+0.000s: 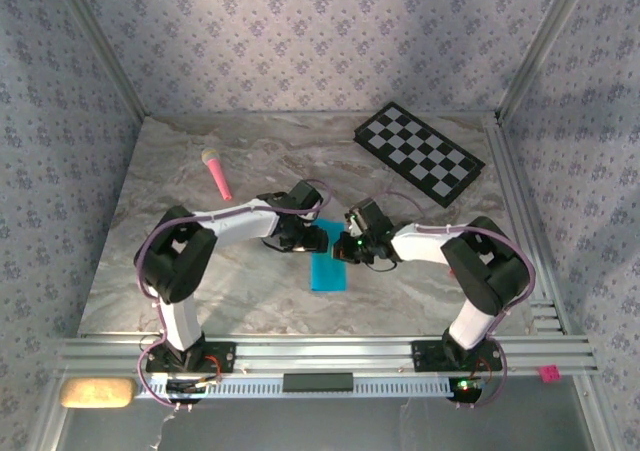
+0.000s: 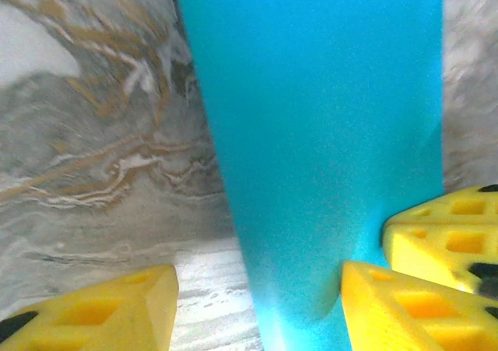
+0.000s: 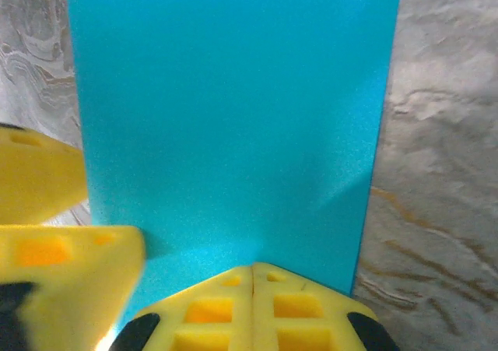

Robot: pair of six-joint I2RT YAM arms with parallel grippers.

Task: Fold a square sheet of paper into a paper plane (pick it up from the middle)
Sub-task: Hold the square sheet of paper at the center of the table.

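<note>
The square sheet of paper, bright cyan-blue, lies flat on the marble table as a narrow upright rectangle, seemingly folded over. My left gripper is at the middle of its left edge and stands open. In the left wrist view, the left gripper straddles the paper's left edge, one finger on the table, the other over the paper. My right gripper is over the paper about midway along its length, and in its wrist view the right gripper is shut with its tips resting on the paper. The paper plane is out of view.
A black-and-white checkered board lies at the back right. A pink stick with a pale head lies at the back left. Patterned walls enclose the table on three sides. A beige pad sits below the front rail.
</note>
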